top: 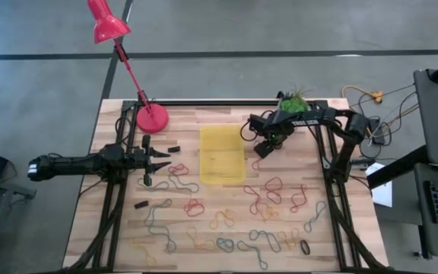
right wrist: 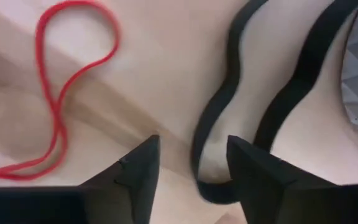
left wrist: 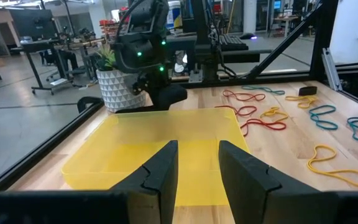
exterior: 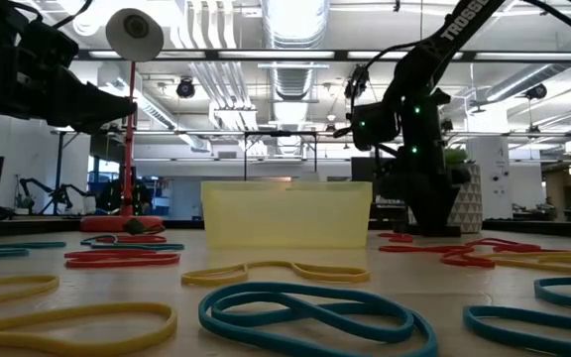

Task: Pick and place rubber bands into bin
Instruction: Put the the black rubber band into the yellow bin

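Wooden planks are making up the tabletop (top: pixel 226 240), framed by dark rails and standing on a grey floor crossed by dark lines. At the left, the left gripper (top: pixel 158 162) is hovering just left of the bin (top: pixel 221 154), fingers (left wrist: pixel 160 177) parted a little with nothing between them. Behind it, a red lamp (top: pixel 139 76) is rising from its round base on the table's far left corner. Small black blocks (top: pixel 141 204) are lying near that gripper. The yellow translucent bin is sitting near the table's middle. Bands (top: pixel 272 190) in red, tan, yellow, blue and green are lying scattered over the near half of the planks, all outside the bin as far as can be seen. At the right, the right gripper (top: pixel 263 149) is reaching down just beside the bin's far right corner, near a white pot (left wrist: pixel 122 88) with a green plant; its fingers (right wrist: pixel 135 171) are standing apart over a black band (right wrist: pixel 229 118), a red one (right wrist: pixel 61 93) alongside. Whether they are gripping it, I cannot tell. Beyond, ceiling ducts, lights and desks are filling the room.
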Robot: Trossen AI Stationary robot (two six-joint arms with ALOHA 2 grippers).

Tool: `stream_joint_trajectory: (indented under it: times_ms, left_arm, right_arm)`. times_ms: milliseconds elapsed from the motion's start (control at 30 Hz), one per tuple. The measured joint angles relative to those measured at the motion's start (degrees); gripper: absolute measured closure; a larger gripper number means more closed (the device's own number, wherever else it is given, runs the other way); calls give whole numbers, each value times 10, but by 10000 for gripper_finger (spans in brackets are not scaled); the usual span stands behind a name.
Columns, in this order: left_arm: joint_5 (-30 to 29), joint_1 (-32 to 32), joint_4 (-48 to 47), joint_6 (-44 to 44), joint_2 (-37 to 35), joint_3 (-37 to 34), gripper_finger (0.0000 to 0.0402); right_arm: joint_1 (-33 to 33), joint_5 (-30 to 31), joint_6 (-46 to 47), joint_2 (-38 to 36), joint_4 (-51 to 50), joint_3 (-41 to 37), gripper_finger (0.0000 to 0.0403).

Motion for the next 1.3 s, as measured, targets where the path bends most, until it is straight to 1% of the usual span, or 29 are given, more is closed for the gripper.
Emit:
stream_joint_trajectory:
  times_ms: [300, 467, 567, 667, 700, 800, 833, 867, 933, 1033, 1167, 1300]
  left_arm:
    - [0, 0, 0, 0, 2, 0, 301]
    - [0, 0, 0, 0, 2, 0, 301]
    - [0, 0, 0, 0, 3, 0, 301]
    - [0, 0, 0, 0, 3, 0, 301]
    - [0, 0, 0, 0, 3, 0, 301]
    - [0, 0, 0, 0, 2, 0, 301]
    - [0, 0, 0, 0, 3, 0, 301]
    - [0, 0, 0, 0, 3, 0, 301]
    - [0, 0, 0, 0, 3, 0, 301]
    - [0, 0, 0, 0, 2, 0, 301]
    - [0, 0, 0, 0, 3, 0, 301]
    - [0, 0, 0, 0, 2, 0, 301]
  right_arm:
    - [-10, -50, -4, -1, 12, -11, 349]
    - [0, -69, -3, -3, 15, -8, 390]
    - [17, -73, -2, -15, 10, -1, 394]
    - [38, -76, 13, -55, 15, 25, 394]
    - [46, -68, 22, -70, 16, 35, 394]
    - [78, -18, 43, -116, 22, 67, 394]
    - [89, -15, 46, -133, 37, 79, 394]
    - [100, -18, 46, -149, 56, 93, 394]
    - [116, -50, 54, -170, 97, 116, 394]
    - [126, -94, 83, -164, 131, 146, 394]
    - [138, -102, 86, -131, 146, 191, 389]
    - [148, -108, 84, -80, 142, 227, 365]
